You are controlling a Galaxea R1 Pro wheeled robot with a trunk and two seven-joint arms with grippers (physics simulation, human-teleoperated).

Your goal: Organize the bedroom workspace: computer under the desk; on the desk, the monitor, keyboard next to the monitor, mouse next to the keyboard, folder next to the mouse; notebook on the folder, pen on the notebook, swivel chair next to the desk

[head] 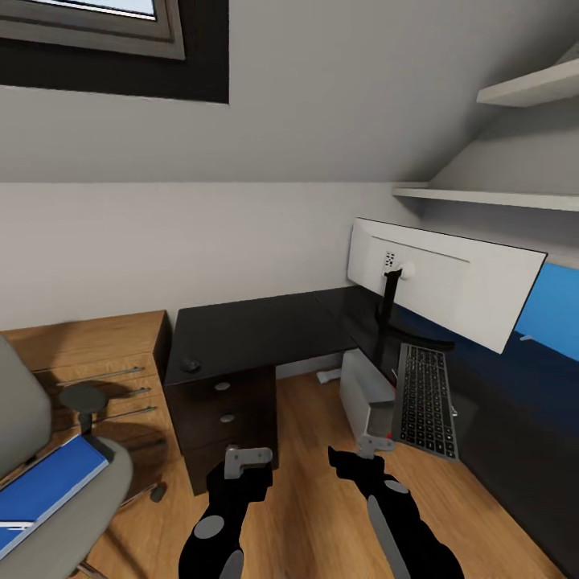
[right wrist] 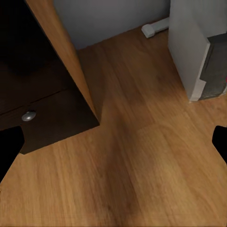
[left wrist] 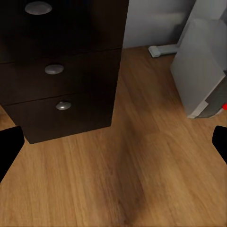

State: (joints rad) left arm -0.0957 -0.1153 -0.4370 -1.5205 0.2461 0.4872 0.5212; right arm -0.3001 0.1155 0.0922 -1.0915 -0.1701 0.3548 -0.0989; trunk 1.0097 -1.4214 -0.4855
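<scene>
Bedroom desk [head: 257,330], folder [head: 44,490] cut off

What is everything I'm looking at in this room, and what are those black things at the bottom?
Desk: one, black, L-shaped, in the corner; three drawers.
Monitor: one, white back toward us, on the desk.
Keyboard: one, dark keys, silver frame, at the desk's edge on the near side of the monitor's stand.
Mouse: one, black, on the desk's left end.
Computer: one, light grey, on the floor under the desk.
Chair: one, grey, lower left.
Folder: one, blue, on the chair seat.
Drawer unit: one, wooden, left of the desk.
Shelves: two, white, upper right.
Left gripper, right gripper: black, open, above the floor.
</scene>
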